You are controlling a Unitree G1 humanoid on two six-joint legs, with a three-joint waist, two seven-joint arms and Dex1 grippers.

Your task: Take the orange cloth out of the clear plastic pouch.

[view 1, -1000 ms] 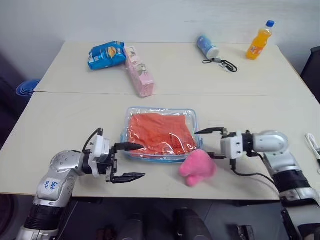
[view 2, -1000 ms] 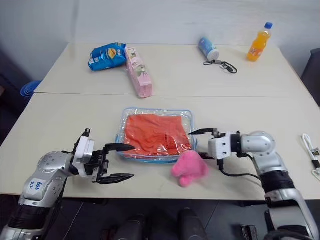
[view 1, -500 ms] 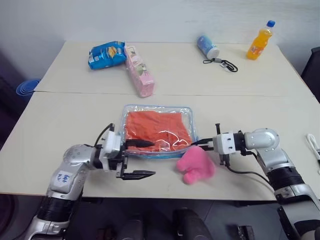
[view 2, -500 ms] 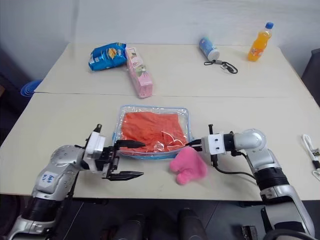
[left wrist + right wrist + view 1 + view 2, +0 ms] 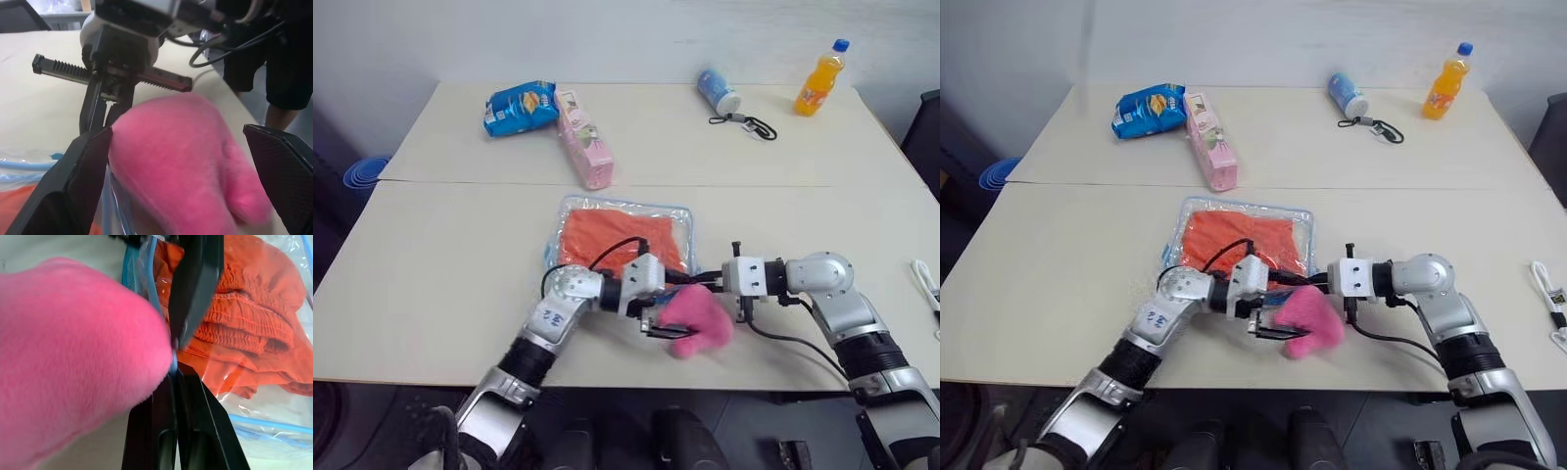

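Orange cloth (image 5: 619,238): one, inside one clear plastic pouch (image 5: 677,217) on surface (image 5: 450,264). Right pincer (image 5: 173,363) newly clenched on pouch's blue edge. Left pincer (image 5: 664,314) swung across, spread wide around one pink plush toy (image 5: 697,320). Extraction not yet begun; pouch now anchored.

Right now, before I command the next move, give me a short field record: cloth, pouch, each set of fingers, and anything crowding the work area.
cloth: orange cloth lies folded inside the pouch, not yet out
pouch: clear plastic pouch flat on the table, blue-edged
right fingers: right gripper shut on the pouch's blue edge
left fingers: left gripper open, one finger either side of the pink plush toy
crowding: plush toy sits against the pouch's near corner, between the two grippers
far side: blue snack bag, pink box, orange bottle
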